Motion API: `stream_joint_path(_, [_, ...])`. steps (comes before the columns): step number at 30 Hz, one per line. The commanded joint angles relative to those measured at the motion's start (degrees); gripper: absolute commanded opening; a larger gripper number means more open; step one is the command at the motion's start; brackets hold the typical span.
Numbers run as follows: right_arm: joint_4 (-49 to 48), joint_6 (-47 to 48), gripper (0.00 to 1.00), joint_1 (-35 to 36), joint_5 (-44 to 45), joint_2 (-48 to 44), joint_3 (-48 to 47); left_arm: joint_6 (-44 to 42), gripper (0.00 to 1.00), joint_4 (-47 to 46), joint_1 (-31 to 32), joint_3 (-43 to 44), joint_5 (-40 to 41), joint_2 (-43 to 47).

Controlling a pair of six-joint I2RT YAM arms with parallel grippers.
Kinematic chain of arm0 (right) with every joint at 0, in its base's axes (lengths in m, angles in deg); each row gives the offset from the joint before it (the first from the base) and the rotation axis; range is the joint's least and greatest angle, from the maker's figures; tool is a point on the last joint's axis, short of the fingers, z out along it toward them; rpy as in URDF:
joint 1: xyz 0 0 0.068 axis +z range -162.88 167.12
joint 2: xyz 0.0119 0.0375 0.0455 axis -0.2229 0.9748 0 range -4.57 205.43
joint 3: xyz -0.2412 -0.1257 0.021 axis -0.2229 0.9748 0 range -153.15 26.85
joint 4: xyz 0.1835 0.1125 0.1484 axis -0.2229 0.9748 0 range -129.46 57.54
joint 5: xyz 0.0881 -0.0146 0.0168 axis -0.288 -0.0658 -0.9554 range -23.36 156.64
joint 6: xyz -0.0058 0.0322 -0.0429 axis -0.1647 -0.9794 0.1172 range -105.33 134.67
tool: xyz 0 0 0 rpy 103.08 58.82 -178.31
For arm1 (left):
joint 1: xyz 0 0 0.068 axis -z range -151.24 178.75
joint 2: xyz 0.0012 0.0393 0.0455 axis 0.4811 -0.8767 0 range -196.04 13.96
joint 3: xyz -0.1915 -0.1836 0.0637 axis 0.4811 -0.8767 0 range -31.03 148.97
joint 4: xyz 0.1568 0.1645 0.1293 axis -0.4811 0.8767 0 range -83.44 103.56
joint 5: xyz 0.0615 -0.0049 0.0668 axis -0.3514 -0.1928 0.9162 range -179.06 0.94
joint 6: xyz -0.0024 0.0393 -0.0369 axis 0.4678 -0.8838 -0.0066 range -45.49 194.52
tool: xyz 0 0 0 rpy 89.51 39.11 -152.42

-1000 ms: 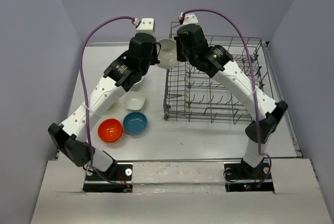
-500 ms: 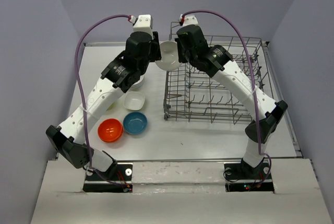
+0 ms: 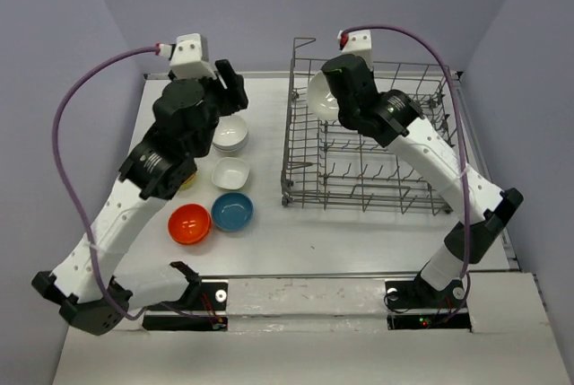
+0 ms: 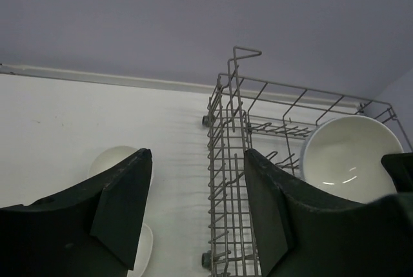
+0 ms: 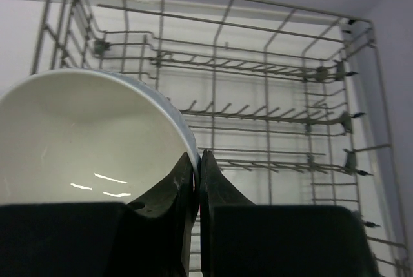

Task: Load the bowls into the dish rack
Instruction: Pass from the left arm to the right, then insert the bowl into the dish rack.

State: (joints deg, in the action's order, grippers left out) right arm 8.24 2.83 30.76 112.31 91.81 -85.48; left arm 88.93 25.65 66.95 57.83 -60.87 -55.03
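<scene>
Right gripper [image 5: 197, 161]: closed on the rim of a round white bowl [image 5: 84, 135], the bowl's wall pinched between its fingers. We read the rim grip as a way to keep the bowl on edge for the tines.
Held bowl: in the air over the far-left corner of the dish rack [image 3: 368, 196], tilted, its hollow turned toward the left edge of the surface [image 3: 359, 241]. It is not yet in a slot.
Left gripper [image 4: 197, 161]: jaws wide apart and holding nothing, raised over the far-left part of the surface. We judge it stands off to leave that rack corner to the other arm.
Dish rack: on the right half of the surface, and we see no bowl seated in it.
Waiting bowls: a stack of round white bowls [image 3: 230, 132], a squarish white bowl [image 3: 231, 172], a blue bowl [image 3: 232, 211] and an orange-red bowl [image 3: 189, 223] sit close together left of the rack, within the left arm's reach.
Next move, as we judge it: lower the held bowl upright between two rows.
</scene>
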Motion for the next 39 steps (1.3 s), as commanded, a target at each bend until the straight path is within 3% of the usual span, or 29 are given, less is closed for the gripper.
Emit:
stream_joint_path(1, [-3.41, 2.51, 0.01, -0.83, 21.89, -6.72, 3.78, 0.7, 0.68, -4.85, 0.3, -4.74, 2.05, 7.81])
stream_joint_path(10, [-2.26, 9.8, 0.01, -3.55, 41.84, -10.77, 13.89, 0.09, 0.71, -2.84, 0.39, -20.47, -1.12, 19.58])
stream_joint_path(13, [-2.18, 11.13, 0.01, -5.31, 44.76, -10.34, 17.32, -0.79, 0.72, -2.66, 0.21, -24.43, -0.15, 21.53])
stream_joint_path(22, [-2.0, 11.93, 0.01, -14.45, 39.95, -11.91, 26.8, -2.02, 0.73, -6.17, -0.49, -32.43, -3.13, 20.13])
stream_joint_path(28, [-1.39, 13.33, 0.01, -15.6, 40.9, -12.53, 32.69, -1.58, 0.74, -7.4, -0.84, -34.36, -5.86, 20.21])
stream_joint_path(39, [-4.02, 17.72, 0.01, -20.43, 43.88, -13.5, 34.38, -1.49, 0.74, -8.54, -0.93, -36.04, -6.56, 20.21])
